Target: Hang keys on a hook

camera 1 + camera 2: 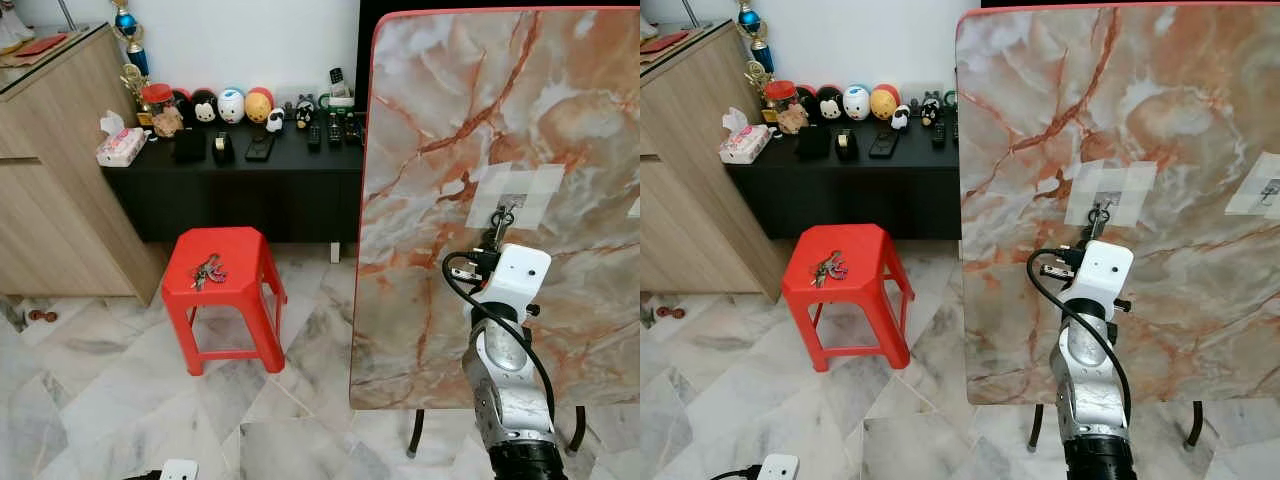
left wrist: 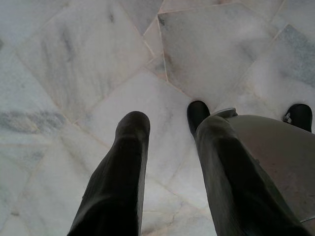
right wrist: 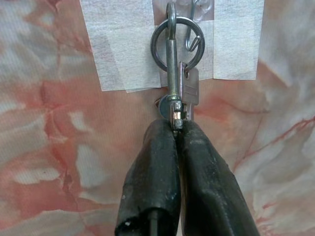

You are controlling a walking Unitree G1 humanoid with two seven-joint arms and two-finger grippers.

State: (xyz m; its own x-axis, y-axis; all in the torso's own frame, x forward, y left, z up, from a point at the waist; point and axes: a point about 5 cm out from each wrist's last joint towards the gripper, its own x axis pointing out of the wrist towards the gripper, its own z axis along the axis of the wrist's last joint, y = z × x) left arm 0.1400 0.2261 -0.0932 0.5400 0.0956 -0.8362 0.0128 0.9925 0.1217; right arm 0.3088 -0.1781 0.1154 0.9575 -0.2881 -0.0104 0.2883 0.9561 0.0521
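Right wrist view: the right gripper (image 3: 177,129) is seen with its fingers (image 3: 152,172) pressed together on the lower end of a metal clasp that carries the keys (image 3: 184,91).
Keys: the bunch is held up against an upended marble-patterned tabletop (image 1: 560,110); its ring (image 3: 176,45) lies at the taped patch (image 3: 123,54), with the wire hook (image 3: 196,42) seen inside the ring's outline.
Ring and hook: it cannot be told whether the ring is already threaded over the hook's tip or only lies in front of it.
Head views: the right arm is raised before the upright tabletop, the gripper at the hook (image 1: 506,212) on its white tape.
Second bunch: another set of keys (image 1: 208,269) lies on a red stool (image 1: 240,290), well apart from the tabletop.
Left gripper: the left gripper (image 2: 170,129) hangs idle over the marble floor (image 2: 74,59), its fingers parted and nothing between them.
Step in hand: the hanging itself is judged to be under way, at the point of seating the ring.
Next move: a slight lowering is called for so that the ring settles into the hook's bend, and only then should the fingers be released, slowly, so the bunch is not dragged off.
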